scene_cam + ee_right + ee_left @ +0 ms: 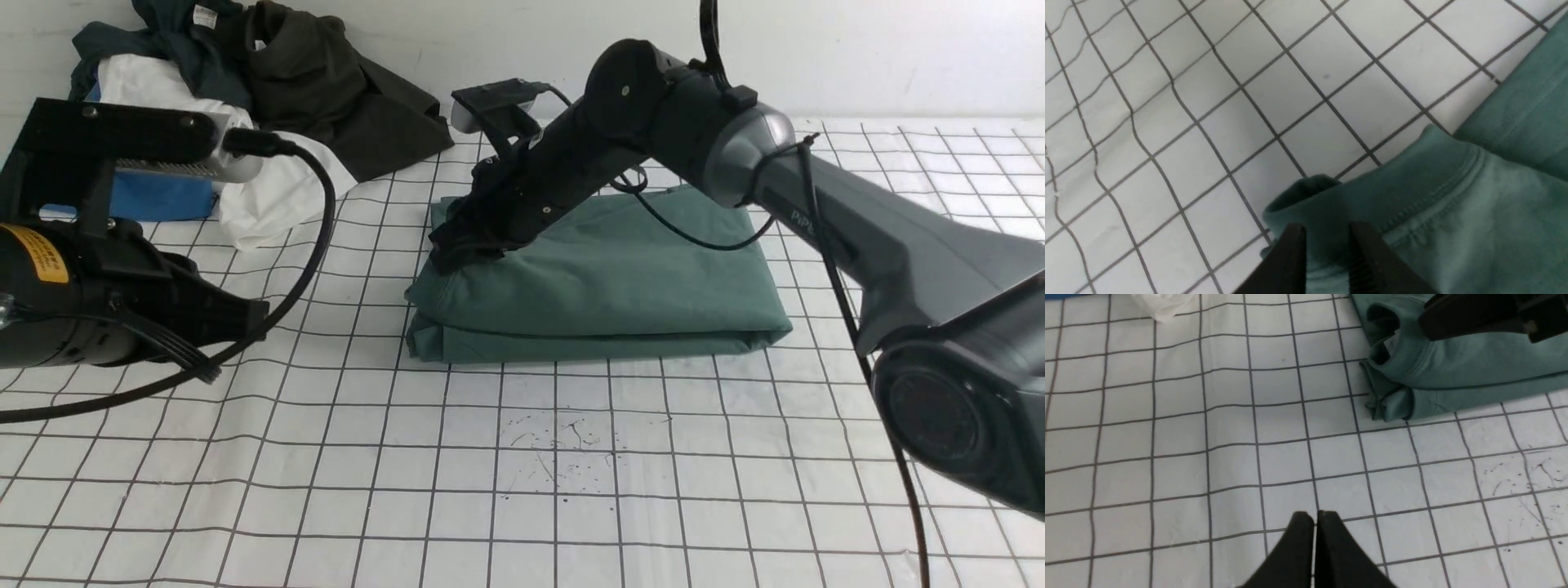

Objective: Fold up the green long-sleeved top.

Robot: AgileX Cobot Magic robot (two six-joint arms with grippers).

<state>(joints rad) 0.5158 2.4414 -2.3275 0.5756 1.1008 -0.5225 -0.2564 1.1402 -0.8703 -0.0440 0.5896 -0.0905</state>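
The green long-sleeved top lies folded into a thick rectangle on the gridded table cover, a little behind the table's middle. My right gripper reaches down onto its left end, at the ribbed collar. In the right wrist view the right gripper stands open, its two fingers apart with the collar fabric showing between them. My left gripper is shut and empty, hovering over bare grid to the left of and nearer than the top. The left arm sits at the left edge.
A heap of clothes lies at the back left: a dark olive-black garment, a dark teal one and white cloth over something blue. Pen scribbles mark the cover in front of the top.
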